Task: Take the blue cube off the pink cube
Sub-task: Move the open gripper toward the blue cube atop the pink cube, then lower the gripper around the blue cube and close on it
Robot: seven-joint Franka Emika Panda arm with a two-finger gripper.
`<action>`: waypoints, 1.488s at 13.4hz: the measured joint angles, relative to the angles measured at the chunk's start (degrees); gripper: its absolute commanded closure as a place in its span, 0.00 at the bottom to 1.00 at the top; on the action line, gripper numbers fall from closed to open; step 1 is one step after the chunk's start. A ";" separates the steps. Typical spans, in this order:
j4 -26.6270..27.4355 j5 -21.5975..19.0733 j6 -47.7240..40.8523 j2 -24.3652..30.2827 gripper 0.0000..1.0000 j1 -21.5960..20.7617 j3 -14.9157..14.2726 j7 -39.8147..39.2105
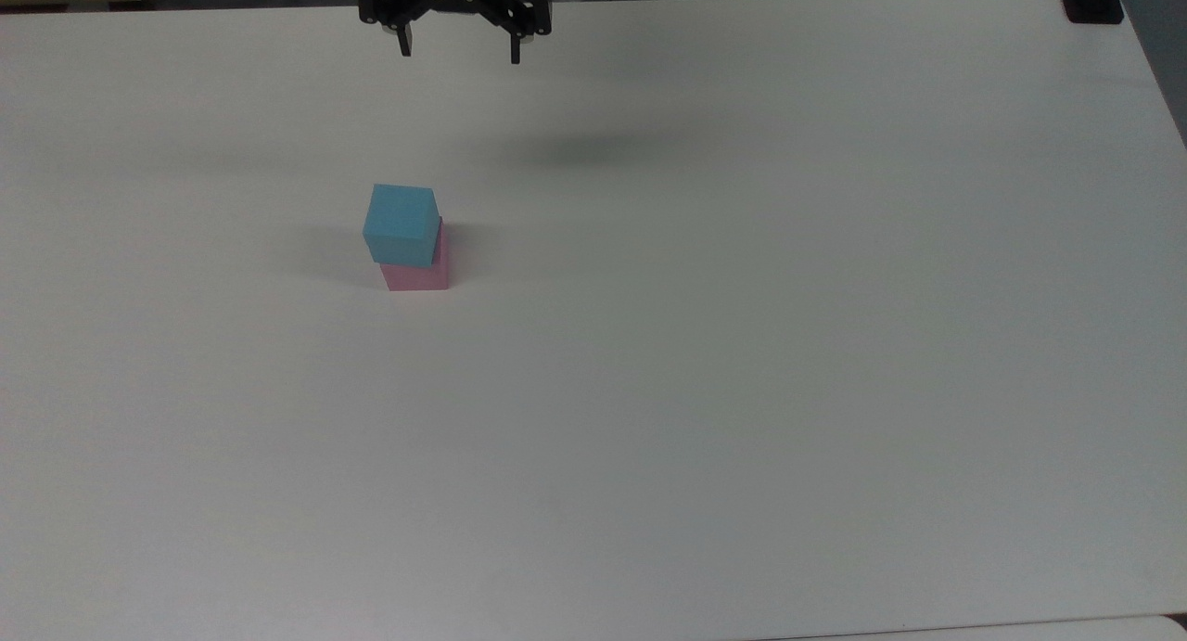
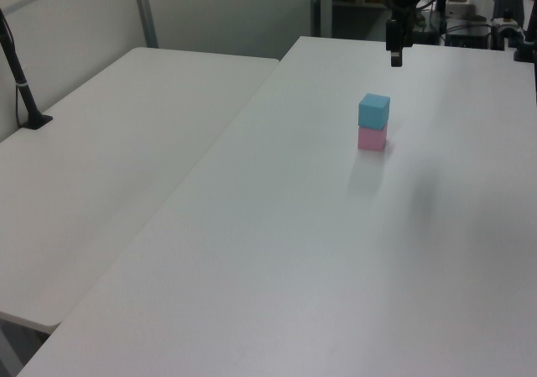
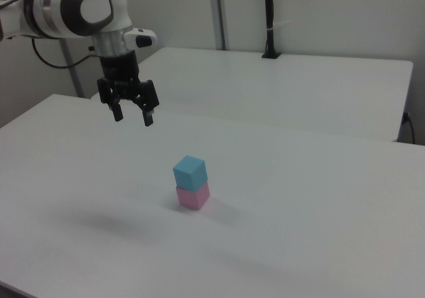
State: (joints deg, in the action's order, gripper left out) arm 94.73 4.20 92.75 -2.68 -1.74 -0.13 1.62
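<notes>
The blue cube (image 1: 401, 224) (image 2: 374, 111) (image 3: 190, 172) rests on top of the pink cube (image 1: 419, 274) (image 2: 372, 138) (image 3: 193, 196), set slightly askew, on the white table (image 1: 705, 363). My gripper (image 1: 460, 51) (image 2: 394, 57) (image 3: 133, 115) hangs in the air well above the table, open, with nothing between its black fingers. In the top view it is near the upper edge, beyond the stack and a little to the right. In the right view it is up and to the left of the cubes.
A second white table (image 2: 101, 159) (image 3: 292, 85) adjoins this one. A black post (image 2: 21, 79) (image 3: 269, 19) is clamped to that table. A black clamp (image 1: 1094, 1) sits at the top view's upper right corner.
</notes>
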 measured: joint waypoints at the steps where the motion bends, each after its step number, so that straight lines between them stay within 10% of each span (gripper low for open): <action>1: 0.00 0.00 0.00 0.00 0.00 0.00 0.00 0.00; 20: 1.02 0.00 10.79 -2.38 0.00 2.19 -3.94 -0.07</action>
State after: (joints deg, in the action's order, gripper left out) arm 95.74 4.20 103.54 -5.06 0.45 -4.08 1.55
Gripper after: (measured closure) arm 0.000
